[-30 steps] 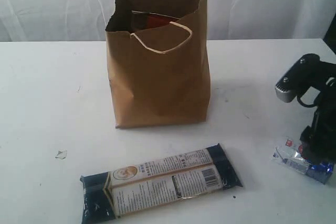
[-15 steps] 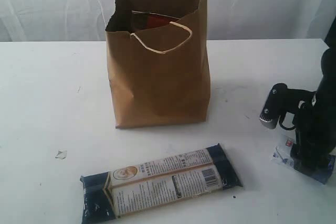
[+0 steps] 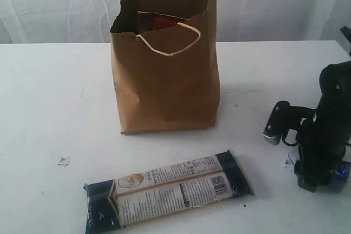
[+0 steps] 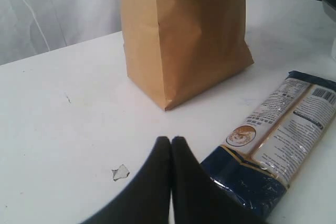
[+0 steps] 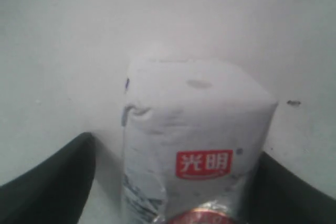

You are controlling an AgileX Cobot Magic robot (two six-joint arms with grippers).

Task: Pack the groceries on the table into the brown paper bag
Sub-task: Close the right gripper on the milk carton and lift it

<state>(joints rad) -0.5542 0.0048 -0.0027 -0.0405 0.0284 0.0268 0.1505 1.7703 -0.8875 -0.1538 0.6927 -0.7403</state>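
Here the right claw [image 5: 173,190] stands open astride the small packet [image 5: 194,129] on the desk [image 3: 49,97], right of the bag [image 3: 164,80]; the long packet [image 3: 167,190] lies before the bag, near the closed left claw [image 4: 170,145].

Left pincer [image 4: 171,141]: fingers [image 4: 157,166] pressed together, tips meeting, held low, angled slightly downward. Right arm [image 3: 332,113]: black, folded over at the right edge of the exterior view, wrist pointing straight down, silver camera housing [image 3: 272,129] projecting sideways. Right pincer [image 5: 173,184]: lowered, fingers spread wide apart.
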